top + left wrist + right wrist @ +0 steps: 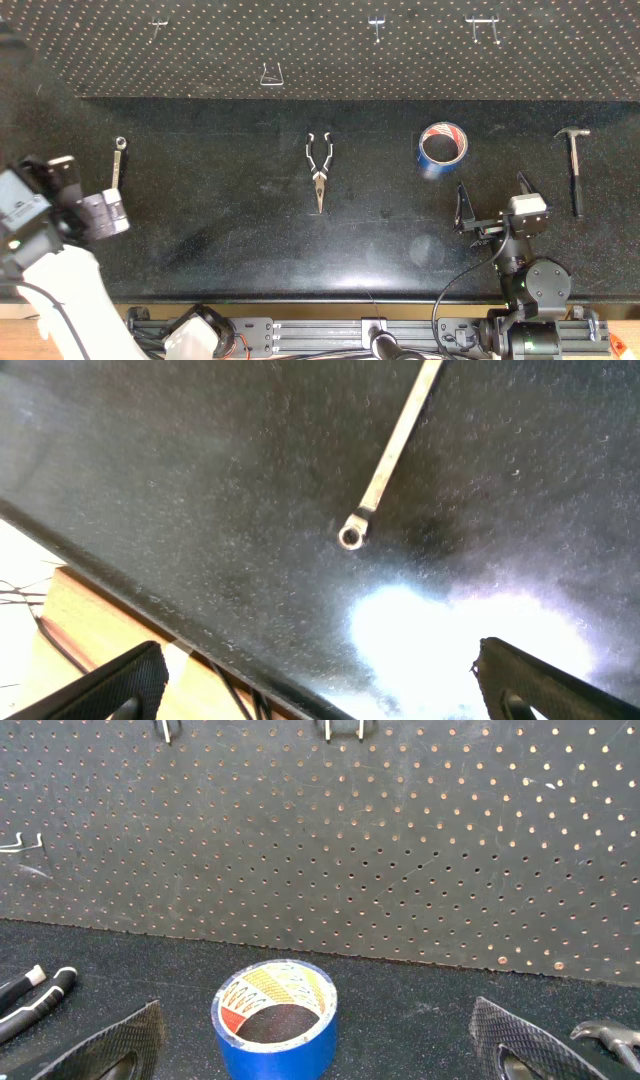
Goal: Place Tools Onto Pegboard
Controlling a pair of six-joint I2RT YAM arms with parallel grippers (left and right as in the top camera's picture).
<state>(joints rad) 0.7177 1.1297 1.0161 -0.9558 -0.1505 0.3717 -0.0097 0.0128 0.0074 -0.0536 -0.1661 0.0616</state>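
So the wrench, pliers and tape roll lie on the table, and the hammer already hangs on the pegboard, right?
Not quite: the hammer also lies on the table, as the top view shows. The wrench, pliers and tape roll do lie there.

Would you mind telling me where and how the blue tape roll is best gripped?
The tape roll lies flat with its hole facing up, so I'd pinch its wall from above, one of the jaws inside the hole, the other outside.
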